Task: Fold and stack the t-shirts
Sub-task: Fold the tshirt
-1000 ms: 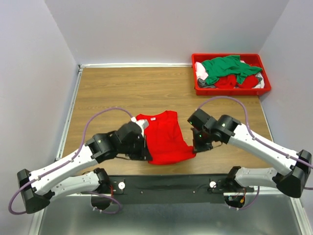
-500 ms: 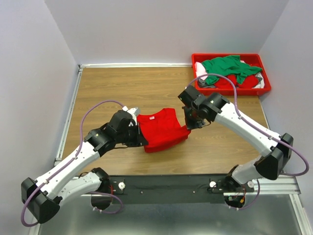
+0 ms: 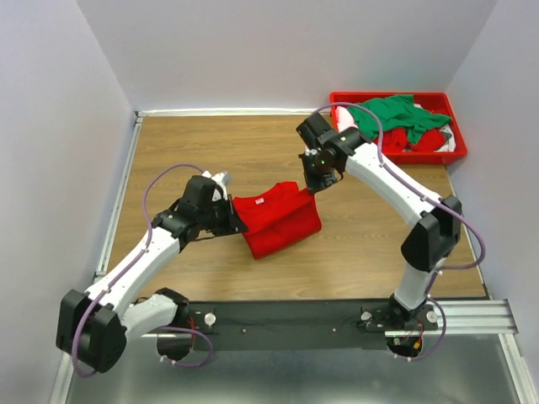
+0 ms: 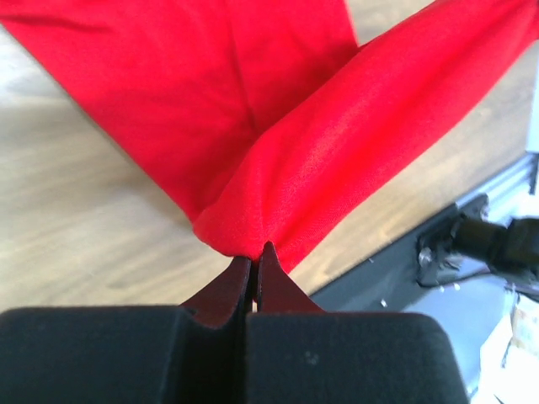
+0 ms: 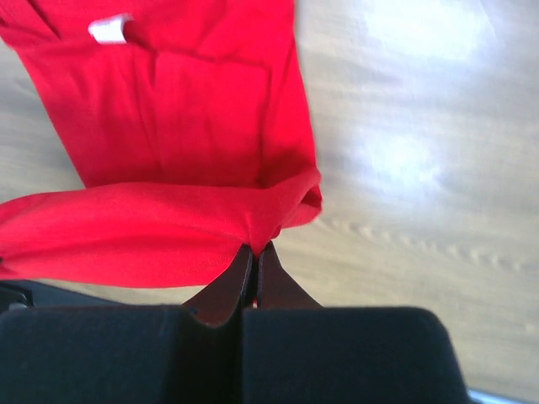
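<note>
A red t-shirt (image 3: 276,217) lies part-folded on the wooden table, its near hem lifted and carried over its upper part. My left gripper (image 3: 234,220) is shut on the hem's left corner; the left wrist view shows the cloth (image 4: 337,143) pinched at the left gripper's tips (image 4: 255,252). My right gripper (image 3: 313,185) is shut on the right corner; the right wrist view shows the red fold (image 5: 168,227) pinched at the right gripper's tips (image 5: 254,250), with the white neck label (image 5: 109,29) beyond. More t-shirts, green (image 3: 396,114), red and white, lie in the bin.
The red plastic bin (image 3: 392,155) stands at the table's back right corner. A metal rail (image 3: 118,189) runs along the table's left edge. A black bar (image 3: 278,316) holds the arm bases at the near edge.
Both grippers have carried the shirt's near hem up and away from the near edge, toward the collar. The shirt now looks shorter and folded over itself.
</note>
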Motion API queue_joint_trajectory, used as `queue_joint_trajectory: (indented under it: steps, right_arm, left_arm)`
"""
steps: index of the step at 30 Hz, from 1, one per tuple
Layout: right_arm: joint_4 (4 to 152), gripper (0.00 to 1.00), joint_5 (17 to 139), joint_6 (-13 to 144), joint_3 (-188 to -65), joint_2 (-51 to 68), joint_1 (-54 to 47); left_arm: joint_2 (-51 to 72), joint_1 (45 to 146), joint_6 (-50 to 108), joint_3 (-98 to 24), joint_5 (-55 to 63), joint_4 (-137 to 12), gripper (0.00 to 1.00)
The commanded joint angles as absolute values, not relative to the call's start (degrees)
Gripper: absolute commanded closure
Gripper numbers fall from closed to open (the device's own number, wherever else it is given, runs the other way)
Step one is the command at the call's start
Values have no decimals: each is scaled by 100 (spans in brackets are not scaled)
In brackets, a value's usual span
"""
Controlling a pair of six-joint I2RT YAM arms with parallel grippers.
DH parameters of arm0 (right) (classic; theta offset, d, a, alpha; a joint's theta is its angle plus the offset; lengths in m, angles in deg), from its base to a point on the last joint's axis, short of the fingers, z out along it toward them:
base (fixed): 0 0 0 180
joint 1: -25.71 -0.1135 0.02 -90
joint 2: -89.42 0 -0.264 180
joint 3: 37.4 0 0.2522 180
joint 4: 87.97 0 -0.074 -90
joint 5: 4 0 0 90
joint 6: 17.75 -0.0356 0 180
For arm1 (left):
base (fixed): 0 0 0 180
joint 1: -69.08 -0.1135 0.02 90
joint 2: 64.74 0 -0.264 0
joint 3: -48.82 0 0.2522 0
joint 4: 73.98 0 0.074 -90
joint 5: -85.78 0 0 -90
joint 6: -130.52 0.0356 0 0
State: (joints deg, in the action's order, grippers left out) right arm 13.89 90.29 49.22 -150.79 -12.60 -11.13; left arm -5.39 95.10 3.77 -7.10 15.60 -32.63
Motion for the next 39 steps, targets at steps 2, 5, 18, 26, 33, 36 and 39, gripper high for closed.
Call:
queue_joint_trajectory:
  steps: [2, 5, 18, 26, 33, 36, 39]
  right_arm:
    - [1604, 99, 9013, 5326, -15688, -1929, -997]
    - [1753, 99, 9004, 5379, -15873, -2342, -962]
    - [2596, 99, 8925, 5335, -16085, -3345, -733]
    - [3097, 99, 8925, 5256, -15689, -3354, -637]
    - [3335, 89, 8951, 5186, -15680, -3354, -637]
    - [3423, 74, 8978, 5098, -15541, -3126, -637]
    - [3834, 61, 8960, 5080, -15085, -2619, -637]
  left_arm:
    - [-146, 9063, 941, -704, 1855, -3491, 100]
    - [117, 8825, 1072, -661, 1802, -3675, 100]
    - [1532, 8156, 1688, -862, 1749, -4712, 100]
    - [1981, 8156, 1679, -959, 1460, -5047, 100]
    - [1832, 8147, 1618, -1047, 1230, -5178, 73]
    - [1735, 8156, 1591, -1056, 1301, -5179, 42]
    - [1288, 8156, 1477, -969, 1283, -5179, 30]
